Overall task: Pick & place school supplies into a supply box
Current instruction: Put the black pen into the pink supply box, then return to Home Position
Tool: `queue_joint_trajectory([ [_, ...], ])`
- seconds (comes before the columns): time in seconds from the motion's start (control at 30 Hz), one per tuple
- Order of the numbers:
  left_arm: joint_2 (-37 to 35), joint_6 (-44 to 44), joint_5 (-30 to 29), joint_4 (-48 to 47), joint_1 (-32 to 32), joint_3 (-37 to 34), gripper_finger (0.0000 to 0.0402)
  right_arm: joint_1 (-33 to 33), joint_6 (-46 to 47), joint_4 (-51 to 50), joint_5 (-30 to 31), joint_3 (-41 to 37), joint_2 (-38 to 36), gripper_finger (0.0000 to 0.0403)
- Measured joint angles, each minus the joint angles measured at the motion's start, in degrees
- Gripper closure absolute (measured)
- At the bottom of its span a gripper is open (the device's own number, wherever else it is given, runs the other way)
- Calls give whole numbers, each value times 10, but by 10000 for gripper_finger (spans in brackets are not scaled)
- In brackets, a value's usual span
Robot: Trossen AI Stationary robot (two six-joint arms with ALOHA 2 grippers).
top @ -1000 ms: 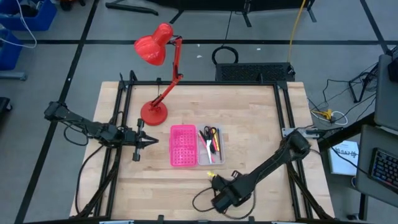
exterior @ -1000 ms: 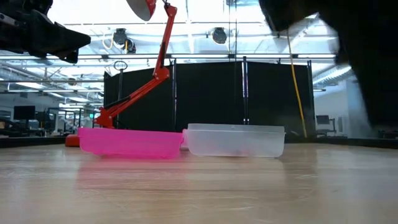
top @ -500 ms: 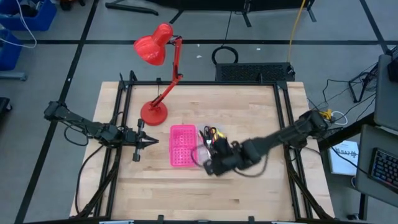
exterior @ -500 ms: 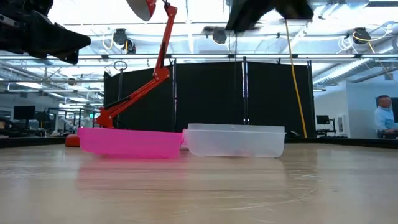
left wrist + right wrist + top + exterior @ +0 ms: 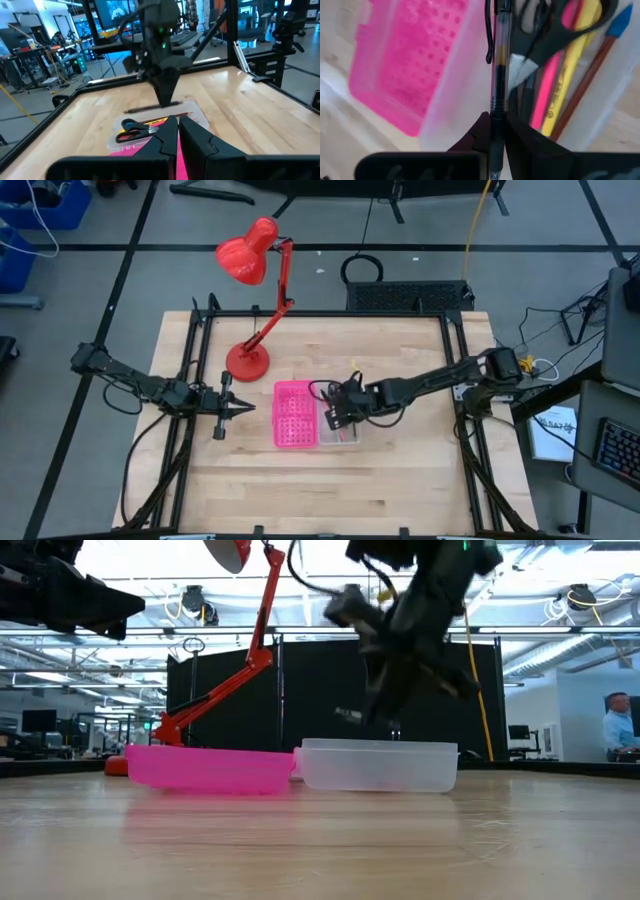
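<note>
The right claw (image 5: pixel 494 131) pinches a slim clear-barrelled pen (image 5: pixel 499 60) above the translucent tray (image 5: pixel 457 95).

Red desk lamp (image 5: pixel 255 290) behind the supply box (image 5: pixel 315 415), bare table (image 5: pixel 400 480) in front, right gripper (image 5: pixel 334 412) over the clear tray

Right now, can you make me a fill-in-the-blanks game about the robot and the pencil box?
1. The right pincer is shut on a black ____.
2. It hovers over the ____ half of the supply box.
3. The scissors have ____ handles.
4. The desk lamp is ____.

Missing words: pen; clear; black; red
</note>
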Motion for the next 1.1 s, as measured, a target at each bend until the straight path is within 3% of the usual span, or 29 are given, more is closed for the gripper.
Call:
queue_joint_trajectory([
  [0.37,0,8,0,0,0,0,376,-29,15,75,-1,-79,0,379],
  [0.63,0,7,0,0,0,0,376,-28,14,90,-1,-79,0,325],
  [0.87,0,6,0,0,0,0,376,-28,-1,94,-2,-79,1,310],
  [1.1,0,3,0,1,0,0,376,-27,-125,95,-2,-79,-72,315],
])
